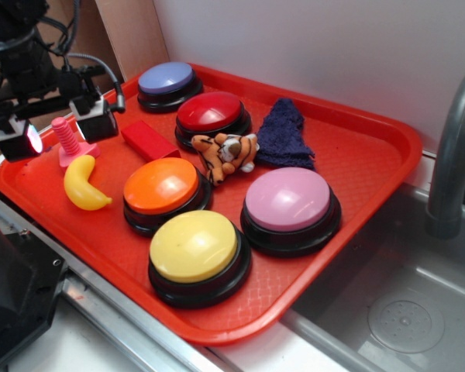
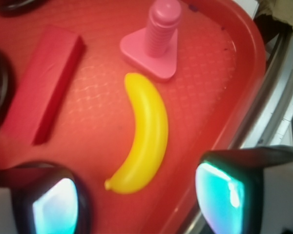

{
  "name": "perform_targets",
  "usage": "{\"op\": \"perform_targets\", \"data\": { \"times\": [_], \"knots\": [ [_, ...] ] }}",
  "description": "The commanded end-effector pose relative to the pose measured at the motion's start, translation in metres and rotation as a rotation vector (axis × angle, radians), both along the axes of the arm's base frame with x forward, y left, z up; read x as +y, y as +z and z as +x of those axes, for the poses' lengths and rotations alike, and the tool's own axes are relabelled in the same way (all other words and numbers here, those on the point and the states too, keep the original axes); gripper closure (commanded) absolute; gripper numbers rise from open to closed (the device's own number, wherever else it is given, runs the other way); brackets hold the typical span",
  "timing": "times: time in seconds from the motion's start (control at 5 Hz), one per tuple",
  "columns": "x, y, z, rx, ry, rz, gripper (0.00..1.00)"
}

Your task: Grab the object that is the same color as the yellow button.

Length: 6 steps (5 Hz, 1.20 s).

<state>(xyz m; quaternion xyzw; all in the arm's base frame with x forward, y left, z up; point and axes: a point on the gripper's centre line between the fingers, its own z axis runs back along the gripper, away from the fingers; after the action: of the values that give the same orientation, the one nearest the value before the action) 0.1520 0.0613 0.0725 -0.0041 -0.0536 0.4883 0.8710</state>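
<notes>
A small glossy yellow toy banana (image 1: 84, 186) lies on the red tray (image 1: 356, 159) near its left edge. In the wrist view the banana (image 2: 144, 134) lies just ahead of my jaws, between them. My gripper (image 1: 60, 129) hovers above the tray's left corner, over the pink screw and banana, open and empty. In the wrist view the gripper (image 2: 139, 204) has its two fingers wide apart. The yellow button (image 1: 198, 254), pale yellow dome on a black base, stands at the tray's front.
A pink plastic screw (image 2: 158, 41) stands just beyond the banana. A red block (image 2: 46, 83) lies right of it. Orange (image 1: 164, 191), pink (image 1: 289, 208), red (image 1: 211, 116) and blue (image 1: 167, 84) buttons, a tiger plush (image 1: 226, 153) and a dark cloth (image 1: 284, 133) fill the tray. A sink with a faucet (image 1: 449, 155) lies right.
</notes>
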Motion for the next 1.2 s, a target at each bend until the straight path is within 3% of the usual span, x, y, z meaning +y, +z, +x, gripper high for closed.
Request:
{"op": "perform_targets", "data": {
  "times": [0.0, 0.6, 0.8, 1.0],
  "knots": [
    [0.019, -0.024, 0.008, -0.009, 0.058, -0.004, 0.00],
    [0.017, -0.054, 0.011, -0.003, 0.051, -0.012, 0.00],
    [0.018, -0.057, 0.013, 0.000, 0.062, -0.019, 0.08],
    [0.018, -0.056, 0.014, -0.010, 0.058, -0.027, 1.00]
  ]
}}
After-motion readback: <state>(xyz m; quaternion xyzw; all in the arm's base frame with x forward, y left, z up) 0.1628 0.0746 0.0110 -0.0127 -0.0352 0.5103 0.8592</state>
